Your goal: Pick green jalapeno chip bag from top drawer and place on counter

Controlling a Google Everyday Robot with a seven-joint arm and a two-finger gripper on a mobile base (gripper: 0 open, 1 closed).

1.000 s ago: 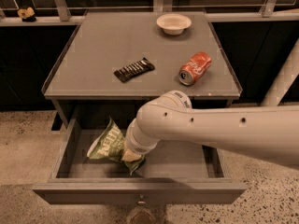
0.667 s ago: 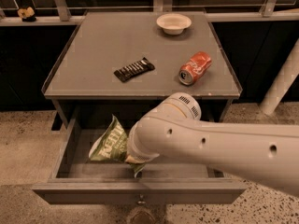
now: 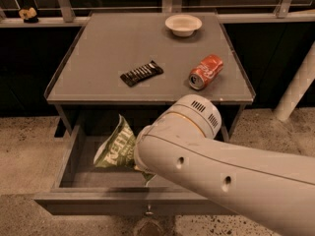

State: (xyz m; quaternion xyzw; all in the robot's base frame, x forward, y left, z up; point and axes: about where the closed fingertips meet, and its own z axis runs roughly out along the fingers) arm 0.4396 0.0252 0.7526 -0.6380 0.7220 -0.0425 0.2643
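Pincer (image 3: 140, 159) first: it is down inside the wide, shallow grey box drawer (image 3: 69, 167), which stands pulled out. The big white round robot arm (image 3: 211, 166) reaches in from the right and covers most of the pincer from you. You cannot tell if the pincer is open or closed, but it has hold of the chip bag.

The crinkly green and white foil chip bag (image 3: 116, 149) is right beside the pincer, on the left as you look, and it touches the end of the arm. The bag is inside the drawer. It stands up tilted, with its top corner pointing up at the dark gap under the tabletop. You can see pale letters on its side. A small bit of green also peeks out just under the pincer.

Above and behind the pincer is the flat square grey tabletop (image 3: 98, 58) with thin raised edges. A flat black candy bar wrapper (image 3: 141, 73) lies on it, straight back from the pincer. A red soda can (image 3: 205, 72) lies on its side, back and to the right of the pincer, apart from the wrapper. A small round white bowl (image 3: 183, 24) sits farthest back.

Just below the pincer, nearer to you, a small round metal knob (image 3: 148, 211) sticks out of the drawer's flat front panel.
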